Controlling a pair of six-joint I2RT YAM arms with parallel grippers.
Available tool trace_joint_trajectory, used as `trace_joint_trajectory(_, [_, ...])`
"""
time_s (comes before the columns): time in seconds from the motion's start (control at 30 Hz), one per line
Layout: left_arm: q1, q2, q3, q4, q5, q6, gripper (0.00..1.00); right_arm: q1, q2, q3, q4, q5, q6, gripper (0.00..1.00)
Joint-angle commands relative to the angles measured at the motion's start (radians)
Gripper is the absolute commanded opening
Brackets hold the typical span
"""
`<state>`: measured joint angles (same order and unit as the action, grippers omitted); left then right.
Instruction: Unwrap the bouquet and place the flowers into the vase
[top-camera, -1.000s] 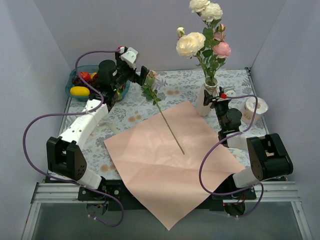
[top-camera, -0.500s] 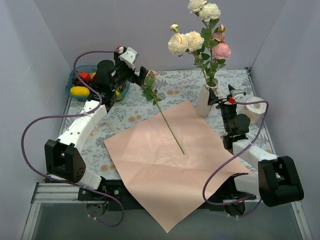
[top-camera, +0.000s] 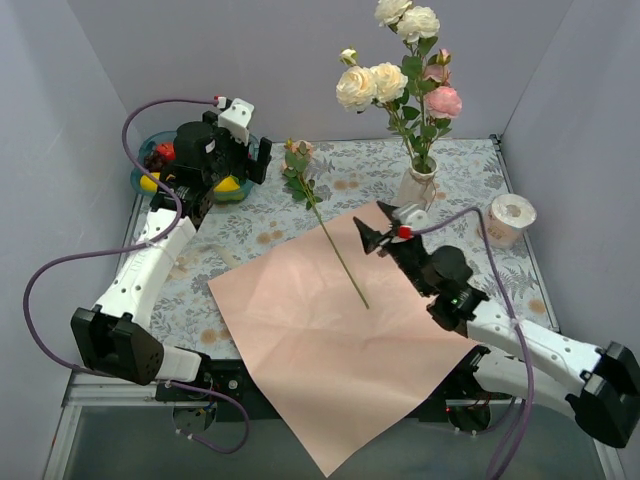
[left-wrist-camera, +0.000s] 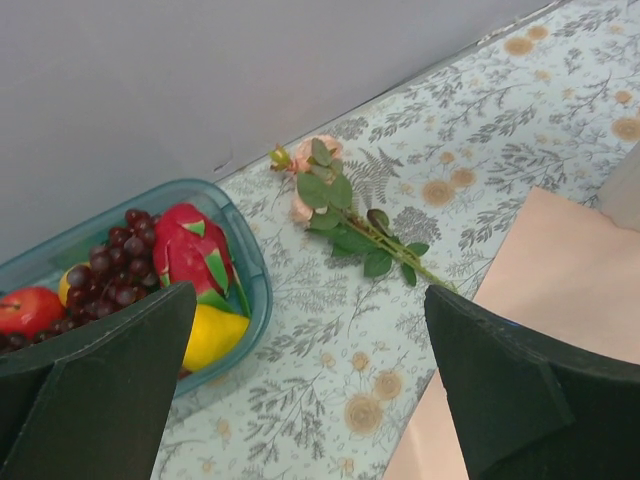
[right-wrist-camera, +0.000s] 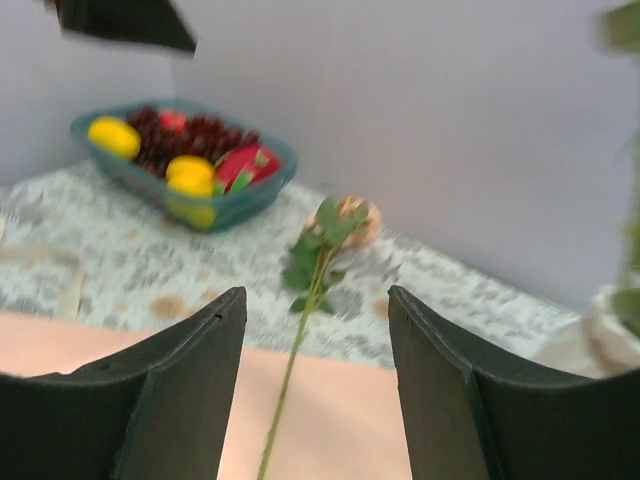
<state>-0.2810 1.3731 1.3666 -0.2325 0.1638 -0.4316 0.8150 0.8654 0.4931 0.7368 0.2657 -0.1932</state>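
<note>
**A:** Started with the table (top-camera: 470, 165), covered in a floral cloth. Spotted anything large on it?

**B:** Found the pink paper sheet (top-camera: 320, 350) spread open and flat over the near middle, with its near corner past the table edge.

**A:** And the arms?

**B:** Saw the left gripper (left-wrist-camera: 310, 292) at the far left, above the right end of the teal tray (left-wrist-camera: 255, 290). Fingers spread wide there, grasping nothing. Saw the right gripper (right-wrist-camera: 316, 300) over the far right part of the sheet, aimed left and far toward a lone rose. Fingers apart there too, released, with nothing clamped between them.

**A:** Located the flowers?

**B:** Found most of the flowers (top-camera: 400, 80) standing upright in the vase (top-camera: 418, 186), far right of centre on the cloth, just beyond the sheet's far corner. Noted cream-white blooms highest and one pink bloom on the right. Found the one remaining rose (top-camera: 335, 250) lying flat, with its bloom end on the cloth at the far side and its stem end on the sheet. Touched by neither gripper.

**A:** Anything smaller?

**B:** Noted fruit in the tray at the far left corner: grapes, yellow and red pieces. Also saw a white tape roll (top-camera: 510, 218) near the right edge, to the right of the vase.
</note>
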Motion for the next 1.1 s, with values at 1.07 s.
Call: trace_joint_trajectory(1.07, [0.129,-0.069,0.152,-0.643,-0.023,-0.009,0.98,-0.043,1.258,0.924,-0.455,0.037,0.333,0.58])
